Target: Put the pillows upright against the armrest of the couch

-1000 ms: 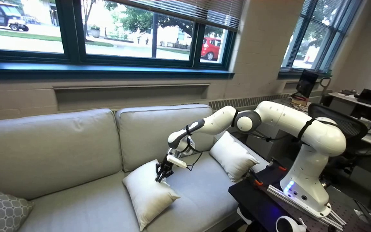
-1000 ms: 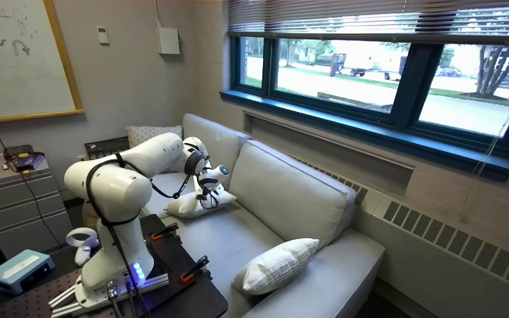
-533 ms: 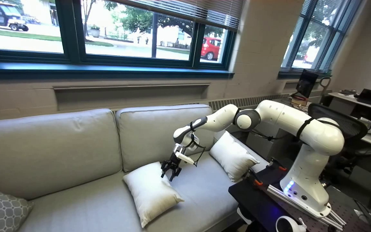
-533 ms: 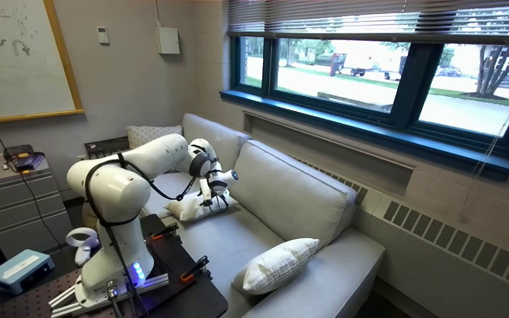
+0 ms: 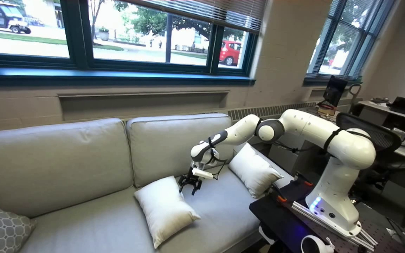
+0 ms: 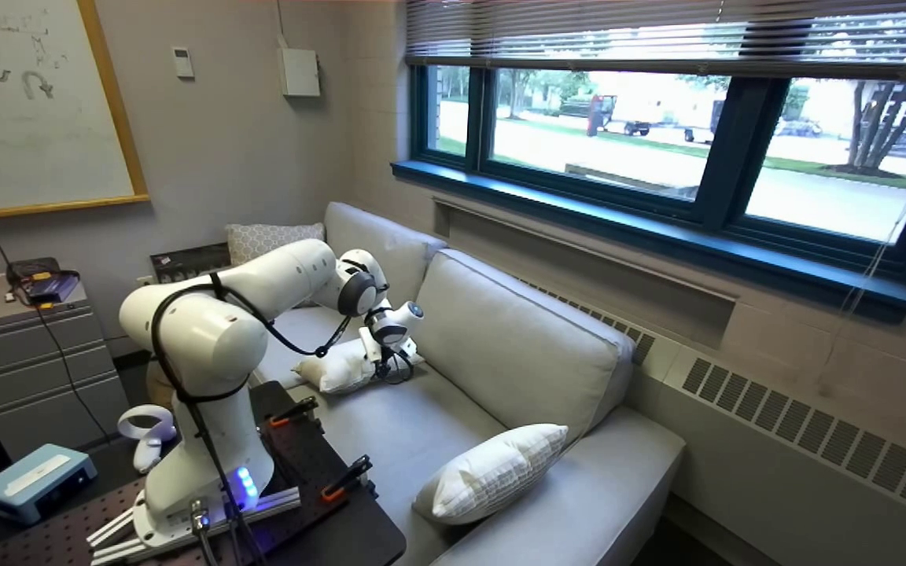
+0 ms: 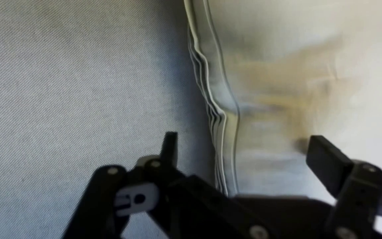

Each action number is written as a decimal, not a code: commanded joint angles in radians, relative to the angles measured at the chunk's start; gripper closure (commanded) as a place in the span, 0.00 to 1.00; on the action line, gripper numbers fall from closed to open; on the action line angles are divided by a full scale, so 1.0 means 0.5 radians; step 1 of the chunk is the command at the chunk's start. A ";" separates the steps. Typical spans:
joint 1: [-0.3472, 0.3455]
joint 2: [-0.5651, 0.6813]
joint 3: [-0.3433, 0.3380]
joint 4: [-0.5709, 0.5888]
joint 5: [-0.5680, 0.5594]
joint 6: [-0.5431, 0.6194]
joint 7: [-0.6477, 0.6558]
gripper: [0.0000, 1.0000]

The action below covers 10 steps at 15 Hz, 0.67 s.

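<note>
Wrist view, and look at the gripper (image 7: 243, 142): fingers spread wide, one above the couch (image 7: 78, 99), the other above a white pillow (image 7: 277, 83), whose rippled edge runs right down between them! Over in an exterior view, the arm (image 5: 315, 130) stretches out from the black table (image 5: 269, 214), the gripper angled downward just beside that same pillow. Touching the cloth or clear of it? I can't tell from here. That pillow lies flat near the middle of the couch, well apart from the armrest (image 6: 610, 472). And the second white pillow (image 6: 492, 475), in both exterior views: tilted, resting against the armrest at the couch's end. Down at the opposite end shows the grey patterned pillow (image 6: 276, 240), partly behind the arm, while blue lights (image 6: 247, 481) glow on the arm's base.
</note>
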 commanded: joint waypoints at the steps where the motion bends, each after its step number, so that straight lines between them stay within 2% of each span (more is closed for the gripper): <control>1: 0.040 0.002 0.032 -0.073 0.229 0.136 -0.080 0.00; 5: 0.018 0.004 0.148 -0.144 0.659 0.216 -0.388 0.00; 10: 0.078 0.005 0.107 -0.237 1.180 0.137 -0.733 0.00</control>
